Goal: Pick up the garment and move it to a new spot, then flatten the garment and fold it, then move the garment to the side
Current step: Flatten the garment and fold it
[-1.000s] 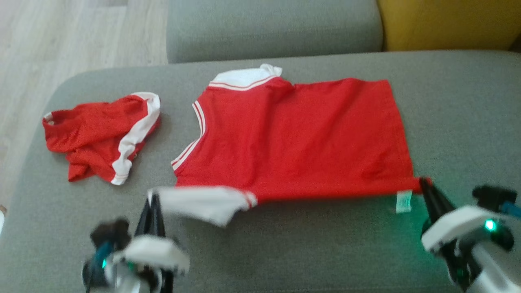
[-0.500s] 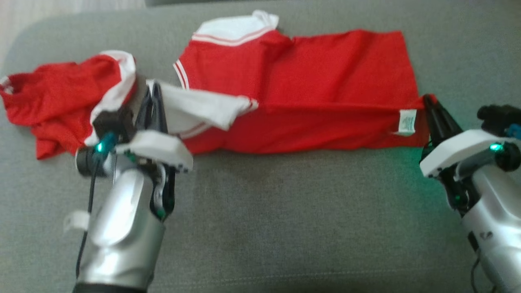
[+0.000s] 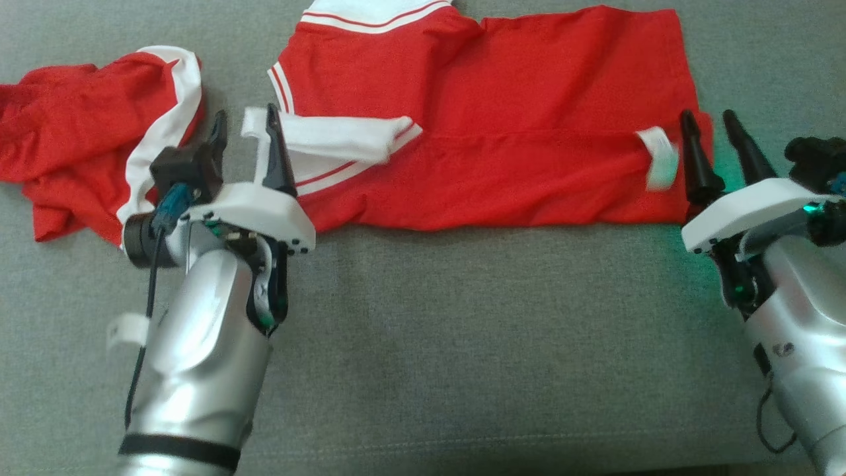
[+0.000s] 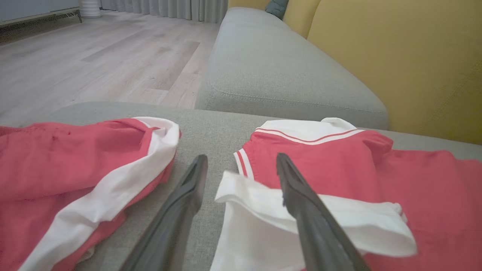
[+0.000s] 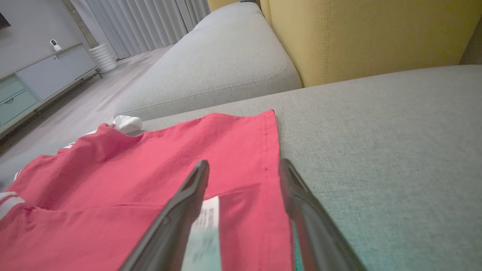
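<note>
A red shirt (image 3: 502, 106) with white sleeves and collar trim lies spread across the grey cushion, its near long edge folded over onto itself. My left gripper (image 3: 243, 122) stands open at the shirt's white sleeve (image 3: 344, 135), which lies loose by the right finger (image 4: 301, 195). My right gripper (image 3: 708, 122) is open too, over the shirt's hem corner beside the white care label (image 3: 657, 155). In the right wrist view the label (image 5: 205, 229) sits by the left finger and the red hem (image 5: 271, 158) runs between the fingers.
A second crumpled red garment with a white stripe (image 3: 86, 145) lies just left of my left gripper. The grey cushion (image 3: 462, 344) spreads bare toward me. Beyond stand another grey seat (image 4: 271, 75), a yellow backrest (image 4: 406, 60) and wooden floor (image 4: 94, 56).
Both grippers have opened and let go of the shirt's near edge, after carrying it up and over onto the shirt. The head camera tilted down, shifting the scene upward.
</note>
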Available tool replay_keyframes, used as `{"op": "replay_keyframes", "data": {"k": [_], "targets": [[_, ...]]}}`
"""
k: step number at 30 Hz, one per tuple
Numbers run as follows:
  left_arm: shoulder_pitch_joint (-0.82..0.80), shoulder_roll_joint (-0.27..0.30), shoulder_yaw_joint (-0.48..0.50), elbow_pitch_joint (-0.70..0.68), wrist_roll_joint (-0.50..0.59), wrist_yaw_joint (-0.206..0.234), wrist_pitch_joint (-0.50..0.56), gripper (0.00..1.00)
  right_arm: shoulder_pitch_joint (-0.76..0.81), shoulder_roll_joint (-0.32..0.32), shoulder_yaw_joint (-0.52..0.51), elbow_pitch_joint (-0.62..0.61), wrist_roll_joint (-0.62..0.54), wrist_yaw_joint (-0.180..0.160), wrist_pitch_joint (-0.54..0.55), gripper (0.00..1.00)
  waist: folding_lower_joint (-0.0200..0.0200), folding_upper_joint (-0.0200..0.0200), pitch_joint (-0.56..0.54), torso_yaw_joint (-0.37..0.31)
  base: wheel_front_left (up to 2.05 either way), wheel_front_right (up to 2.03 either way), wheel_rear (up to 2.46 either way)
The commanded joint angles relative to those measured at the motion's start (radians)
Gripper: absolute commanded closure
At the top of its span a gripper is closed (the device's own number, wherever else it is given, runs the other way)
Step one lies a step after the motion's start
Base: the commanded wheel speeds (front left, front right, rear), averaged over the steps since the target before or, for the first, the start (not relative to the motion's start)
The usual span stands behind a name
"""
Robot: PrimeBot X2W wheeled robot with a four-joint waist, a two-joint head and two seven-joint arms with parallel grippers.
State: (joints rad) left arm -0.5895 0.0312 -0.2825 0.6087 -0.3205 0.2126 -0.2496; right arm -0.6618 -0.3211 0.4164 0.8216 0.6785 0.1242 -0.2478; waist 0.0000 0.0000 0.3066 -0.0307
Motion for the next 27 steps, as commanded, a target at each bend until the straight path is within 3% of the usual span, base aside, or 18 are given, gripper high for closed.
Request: {"op": "replay_keyframes", "data": {"k": [1, 8, 13, 26, 27], "targets": [[0.006, 0.019, 0.028, -0.043, -0.005, 0.007, -0.012, 0.0, -0.009, -0.006, 0.002, -0.027, -0.01, 0.007, -0.012, 0.0, 0.0, 0.0, -0.002, 0.002, 0.0, 0.0, 0.0], [0.164, 0.019, 0.01, -0.137, -0.073, 0.023, -0.012, 0.0, 0.111, 0.016, -0.174, -0.19, -0.093, 0.007, -0.014, 0.0, 0.0, 0.0, -0.022, 0.011, 0.0, 0.0, 0.0], [0.22, 0.019, -0.037, -0.125, -0.132, 0.038, -0.012, 0.0, 0.2, 0.048, -0.212, -0.228, -0.134, 0.007, -0.014, 0.0, 0.0, 0.0, -0.035, 0.012, 0.0, 0.0, 0.0], [0.178, 0.019, -0.044, -0.004, -0.231, 0.042, -0.012, 0.0, 0.215, 0.082, -0.208, -0.113, -0.207, 0.007, -0.014, 0.0, 0.0, 0.0, -0.019, -0.01, 0.0, 0.0, 0.0], [0.174, 0.019, -0.051, 0.006, -0.237, 0.039, -0.012, 0.07, 0.212, 0.084, -0.203, -0.101, -0.209, 0.007, -0.014, 0.0, 0.0, 0.0, -0.018, -0.01, 0.0, 0.0, 0.0]]}}
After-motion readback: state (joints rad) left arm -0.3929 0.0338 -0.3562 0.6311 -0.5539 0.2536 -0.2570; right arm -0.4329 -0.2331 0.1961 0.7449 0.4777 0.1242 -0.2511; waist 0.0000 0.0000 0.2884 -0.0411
